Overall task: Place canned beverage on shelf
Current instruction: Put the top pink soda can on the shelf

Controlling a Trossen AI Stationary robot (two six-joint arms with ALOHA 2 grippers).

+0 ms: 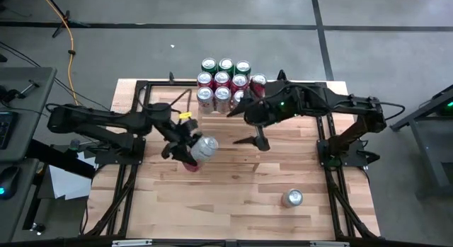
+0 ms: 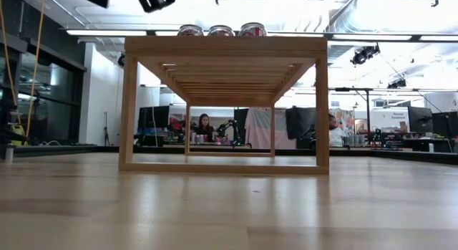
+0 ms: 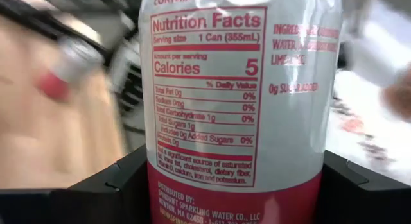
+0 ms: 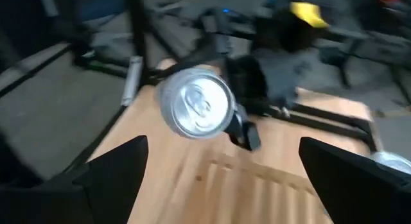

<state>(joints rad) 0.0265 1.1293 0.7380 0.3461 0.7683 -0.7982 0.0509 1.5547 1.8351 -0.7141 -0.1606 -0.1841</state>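
My left gripper point(image 1: 192, 149) holds a silver canned beverage point(image 1: 203, 148) with a red bottom band above the middle of the table. The can's shiny top point(image 4: 196, 102) faces my right gripper point(image 1: 248, 127). That gripper hangs open a little to the can's right, above the shelf slats point(image 4: 257, 185), with nothing between its fingers. The light wooden shelf point(image 2: 225, 46) stands on its legs at the table's far side. Several red and green cans point(image 1: 223, 81) stand on it. My left gripper pinches the can's round side wall point(image 3: 160, 185) between its two fingers, low on the body where silver meets the red band. The fingers come level from the table's left and lie across the can. The can is lifted clear and tipped over, top toward the table's right.
Another silver can point(image 1: 292, 198) stands upright on the table near the front right. Black frame rails point(image 1: 329, 155) run along both sides of the table. Bare wood lies between the shelf and the near edge. People sit in the room behind.
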